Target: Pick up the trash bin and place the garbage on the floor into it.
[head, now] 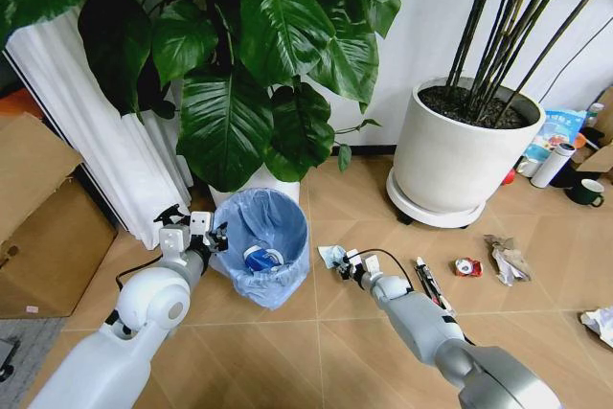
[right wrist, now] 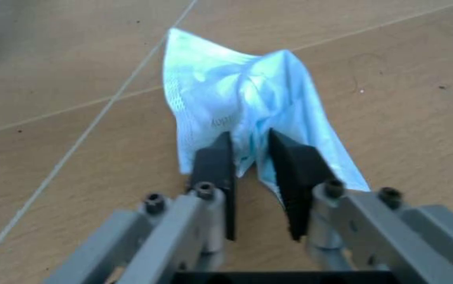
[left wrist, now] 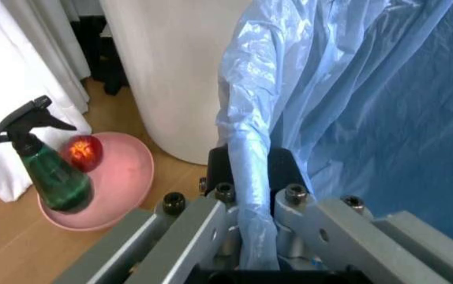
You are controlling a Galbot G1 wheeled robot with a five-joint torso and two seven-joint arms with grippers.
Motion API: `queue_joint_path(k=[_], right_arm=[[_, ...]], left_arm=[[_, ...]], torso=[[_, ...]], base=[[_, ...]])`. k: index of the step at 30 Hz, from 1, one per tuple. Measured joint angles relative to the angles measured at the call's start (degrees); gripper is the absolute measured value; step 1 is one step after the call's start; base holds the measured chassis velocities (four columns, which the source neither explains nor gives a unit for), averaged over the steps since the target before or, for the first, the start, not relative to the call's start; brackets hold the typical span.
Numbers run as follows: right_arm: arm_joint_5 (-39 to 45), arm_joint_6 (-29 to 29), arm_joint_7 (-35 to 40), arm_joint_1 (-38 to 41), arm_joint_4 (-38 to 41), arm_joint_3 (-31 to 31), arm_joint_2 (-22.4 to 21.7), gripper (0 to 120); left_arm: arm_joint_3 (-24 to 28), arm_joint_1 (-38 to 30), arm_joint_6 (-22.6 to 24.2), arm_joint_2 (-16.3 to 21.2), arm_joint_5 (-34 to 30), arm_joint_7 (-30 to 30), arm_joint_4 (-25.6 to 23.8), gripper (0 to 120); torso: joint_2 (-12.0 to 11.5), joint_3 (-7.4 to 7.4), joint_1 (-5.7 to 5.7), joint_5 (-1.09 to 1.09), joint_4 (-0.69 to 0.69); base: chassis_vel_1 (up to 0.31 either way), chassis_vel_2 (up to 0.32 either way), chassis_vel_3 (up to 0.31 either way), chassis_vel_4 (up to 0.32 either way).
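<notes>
1. My left gripper [left wrist: 252, 195] is clamped on the rim of the small round trash bin lined with crinkly light-blue plastic [head: 271, 246], which sits before the leafy plant.
2. My right gripper [right wrist: 250, 168] is closing around a crumpled pale-blue face mask [right wrist: 238, 100] on the tan chevron wood floor [head: 287, 352]; its faint print is unreadable.
3. Farther right I see a red crushed can [head: 467, 266].

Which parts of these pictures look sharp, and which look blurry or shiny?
Head view: evenly lit and sharp, with gloss on the plant leaves. Left wrist view: the spray bottle is crisp and the blue bag glistens in its creases. Right wrist view: the light-blue face mask is soft and the floor behind it blurs away.
</notes>
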Motion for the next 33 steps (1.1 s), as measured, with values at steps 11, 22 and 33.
queue_joint_path(k=[11, 22, 33], right_arm=[[-0.21, 0.07, 0.59, -0.64, 1.81, 2.47, -0.65, 0], [4.84, -2.8, 2.2, -6.73, 22.56, 4.93, -7.46, 0], [18.75, -12.85, 6.9, -14.91, 63.35, 6.1, -26.05, 0]], left_arm=[[0.1, 0.15, 0.0, -0.26, -0.02, 0.01, -0.09, 0], [0.03, 1.01, 0.03, -0.37, 0.36, -0.14, -0.34, 0], [1.08, 0.91, 1.02, -1.31, 1.43, -0.48, 1.91, 0]], torso=[[0.0, 0.0, 0.0, 0.01, 0.0], [0.0, 0.0, 0.0, 0.02, 0.01], [0.01, -0.01, -0.01, 0.07, -0.02]], base=[[0.0, 0.0, 0.0, 0.0], [0.0, 0.0, 0.0, 0.0], [0.0, 0.0, 0.0, 0.0]])
